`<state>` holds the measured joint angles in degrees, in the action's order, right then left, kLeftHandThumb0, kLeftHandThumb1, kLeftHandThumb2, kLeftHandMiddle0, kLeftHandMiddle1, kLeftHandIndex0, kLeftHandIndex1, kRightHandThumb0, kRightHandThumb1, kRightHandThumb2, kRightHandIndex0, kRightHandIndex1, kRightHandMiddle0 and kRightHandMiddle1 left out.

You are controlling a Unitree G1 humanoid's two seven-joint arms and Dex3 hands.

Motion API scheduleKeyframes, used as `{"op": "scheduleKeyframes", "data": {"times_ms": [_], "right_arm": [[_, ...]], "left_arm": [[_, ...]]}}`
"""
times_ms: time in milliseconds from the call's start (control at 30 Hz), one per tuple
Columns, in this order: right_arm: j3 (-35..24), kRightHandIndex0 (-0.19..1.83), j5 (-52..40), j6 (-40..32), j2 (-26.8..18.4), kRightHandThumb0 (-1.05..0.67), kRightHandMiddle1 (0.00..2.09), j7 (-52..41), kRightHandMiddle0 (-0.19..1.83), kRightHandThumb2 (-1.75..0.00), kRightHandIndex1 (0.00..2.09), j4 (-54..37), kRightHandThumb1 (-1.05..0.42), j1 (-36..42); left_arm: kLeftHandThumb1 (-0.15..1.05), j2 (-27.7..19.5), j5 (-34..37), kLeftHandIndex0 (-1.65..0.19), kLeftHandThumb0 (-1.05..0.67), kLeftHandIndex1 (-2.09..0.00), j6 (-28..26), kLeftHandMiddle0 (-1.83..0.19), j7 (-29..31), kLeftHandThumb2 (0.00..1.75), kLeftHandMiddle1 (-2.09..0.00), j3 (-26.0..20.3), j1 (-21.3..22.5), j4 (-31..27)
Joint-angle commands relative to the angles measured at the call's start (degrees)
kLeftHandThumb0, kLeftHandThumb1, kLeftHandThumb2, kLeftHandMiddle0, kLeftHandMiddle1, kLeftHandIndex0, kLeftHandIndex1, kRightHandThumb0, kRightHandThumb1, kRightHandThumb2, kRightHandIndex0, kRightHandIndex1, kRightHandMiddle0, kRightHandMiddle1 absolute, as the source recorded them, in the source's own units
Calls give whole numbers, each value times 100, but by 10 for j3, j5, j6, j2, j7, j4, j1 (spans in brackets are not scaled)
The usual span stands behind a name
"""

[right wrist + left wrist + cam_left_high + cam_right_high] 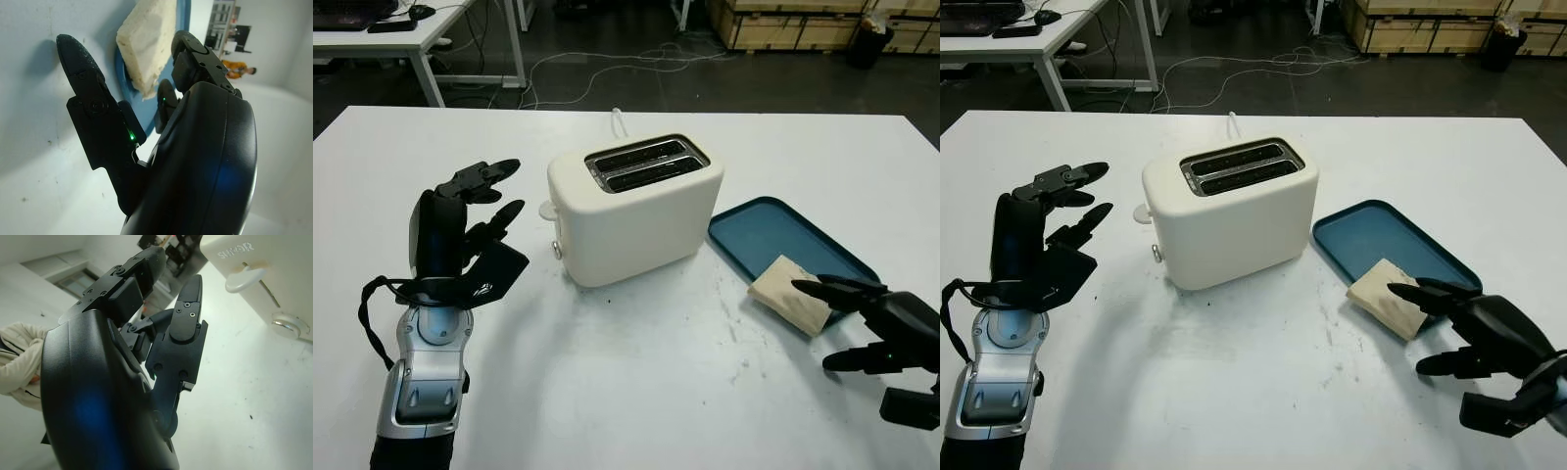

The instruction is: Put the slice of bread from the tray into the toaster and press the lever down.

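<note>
White table (636, 392): broad matte top, lightly scuffed and speckled with small dark marks toward the near middle. Standing on it at centre, a cream two-slot toaster (636, 211), slots upward, its lever and knob on the end facing the table's left side, with a white cord trailing off the far edge behind it. Just beside the toaster to the right, apart from it, a blue tray (773, 235) lies flat and angled.

A pale bread slice (790, 294) lies over the near edge of the blue tray (759, 230), beside a cream two-slot toaster (634, 206) with its lever (548, 210) up.
</note>
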<state>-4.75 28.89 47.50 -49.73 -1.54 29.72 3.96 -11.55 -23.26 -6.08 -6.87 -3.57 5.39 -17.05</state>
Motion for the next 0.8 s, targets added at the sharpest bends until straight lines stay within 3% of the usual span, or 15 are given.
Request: {"op": "scheduleKeyframes", "data": {"times_ms": [0,267,633,767], "right_arm": [[7,37,10,13,3,-58,2,23,43,0,2,11,-74,-12],[36,40,31,16,1,-52,1,74,46,0,3,69,-73,-35],[79,41,84,5,-2,-56,1,167,48,-1,2,92,-76,-51],[92,31,103,-7,-2,-57,0,198,43,-1,0,91,-79,-53]], "left_arm": [[92,1,5,-83,-29,-9,4,-53,-1,11,-99,-2,4,-6],[92,-1,6,-83,-29,-10,8,-54,-1,10,-100,-5,6,-5],[92,3,8,-83,-29,-10,0,-52,4,11,-102,-2,3,-12],[92,3,4,-83,-29,-10,1,-52,1,10,-102,-1,3,-14]]}}
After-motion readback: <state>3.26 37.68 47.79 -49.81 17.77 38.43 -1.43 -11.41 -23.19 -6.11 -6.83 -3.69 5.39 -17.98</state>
